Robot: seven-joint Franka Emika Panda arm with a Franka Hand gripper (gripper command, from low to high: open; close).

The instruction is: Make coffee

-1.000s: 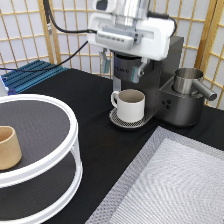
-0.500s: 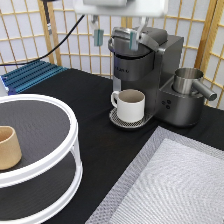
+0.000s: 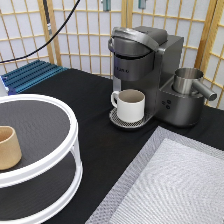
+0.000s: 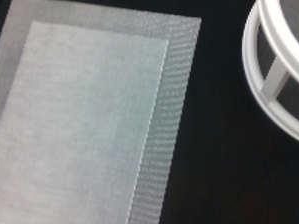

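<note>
The grey coffee machine (image 3: 145, 70) stands at the back of the black table with its lid down. A white handled mug (image 3: 131, 105) sits on the drip tray under the spout. Only the two fingertips of my gripper (image 3: 124, 4) show, at the exterior view's top edge above the machine; they are far apart with nothing between them, so it is open. The coffee is out of view in both pictures.
A white two-tier round stand (image 3: 47, 165) at the exterior view's left carries a tan handleless cup (image 3: 7, 147). A metal pitcher (image 3: 190, 82) rests to the right of the machine. A grey mat (image 3: 175, 180) covers the lower right. The wrist view shows the mat (image 4: 86, 115) and the stand's rim (image 4: 281, 100).
The gripper has risen from the top of the coffee machine until only its fingertips remain at the picture's top edge. The machine's lid now shows fully, lowered.
</note>
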